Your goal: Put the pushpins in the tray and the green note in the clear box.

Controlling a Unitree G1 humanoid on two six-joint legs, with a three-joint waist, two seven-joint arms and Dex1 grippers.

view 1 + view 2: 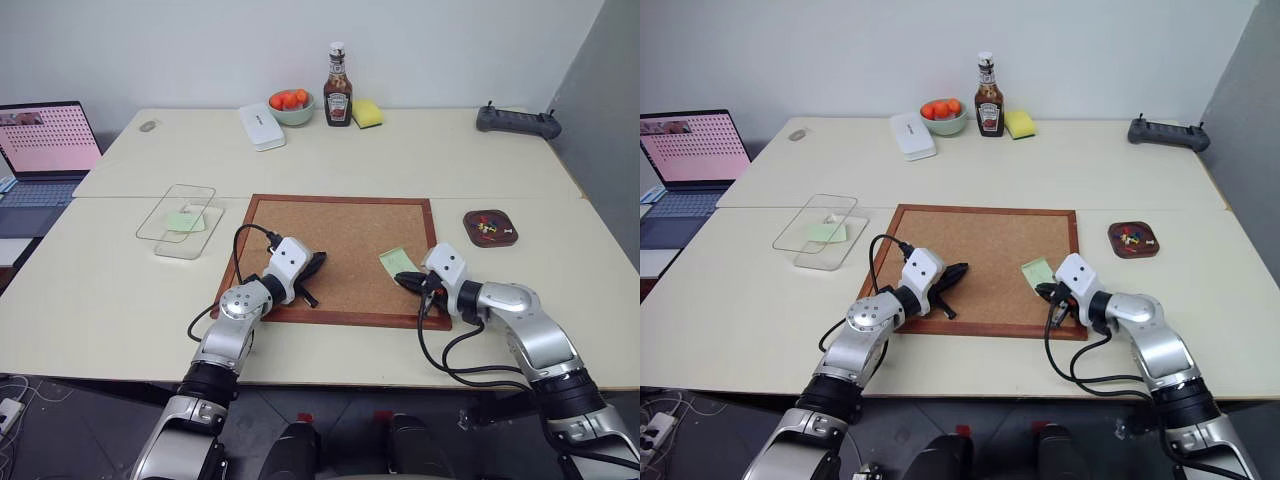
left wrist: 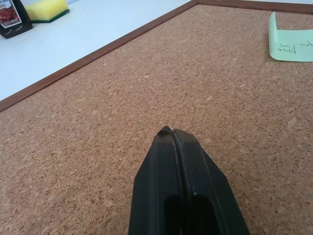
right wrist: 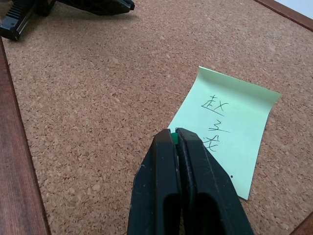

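- Your left gripper is pressed fully closed, its arm reaching forward and angled toward your right, tilted slightly down.
- Your right gripper is clamped together too, pointing forward and leftward, dipped somewhat lower, elbow out.

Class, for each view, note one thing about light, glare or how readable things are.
Left eye view: the laptop screen is the brightest patch; the clear box shows only by its edges, without glare. Right wrist view: dark ink stands out on the green note; a green pushpin peeks between the shut right gripper tips. Left wrist view: the picture's edge cuts the note.
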